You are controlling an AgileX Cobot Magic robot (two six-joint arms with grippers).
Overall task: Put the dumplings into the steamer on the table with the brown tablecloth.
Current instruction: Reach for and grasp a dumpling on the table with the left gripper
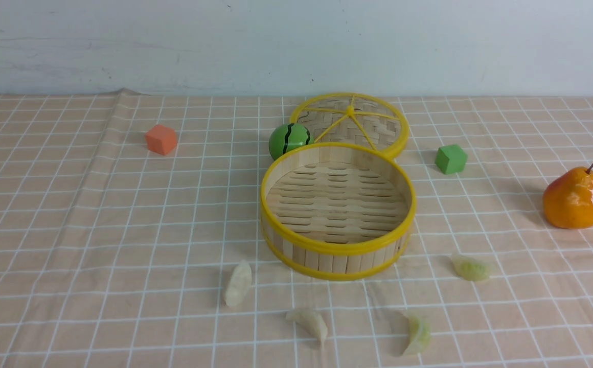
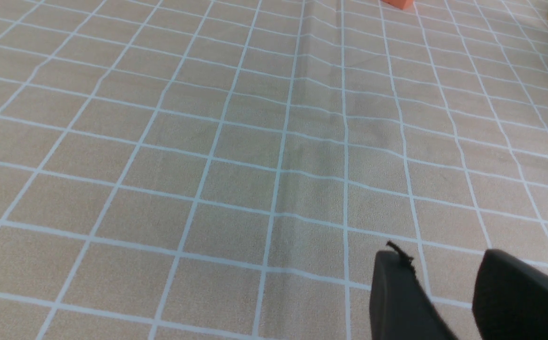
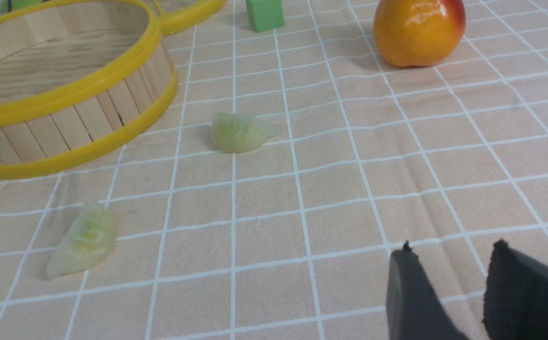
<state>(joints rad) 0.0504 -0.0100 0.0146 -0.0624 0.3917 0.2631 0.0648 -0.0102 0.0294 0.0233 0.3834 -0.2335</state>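
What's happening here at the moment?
Nothing is being handled yet. Two white dumplings and two green dumplings lie on the brown tablecloth in front of the steamer, which is empty. The left tool and the right tool both hang open over bare cloth, gripping nothing; the green pair shows in the right wrist view.

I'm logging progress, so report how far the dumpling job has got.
Done: nothing; the steamer is empty. In hand: nothing; the left gripper and right gripper hang open over the tablecloth. Left: all four, the white dumplings and green dumplings, lying on the cloth in front of the steamer.
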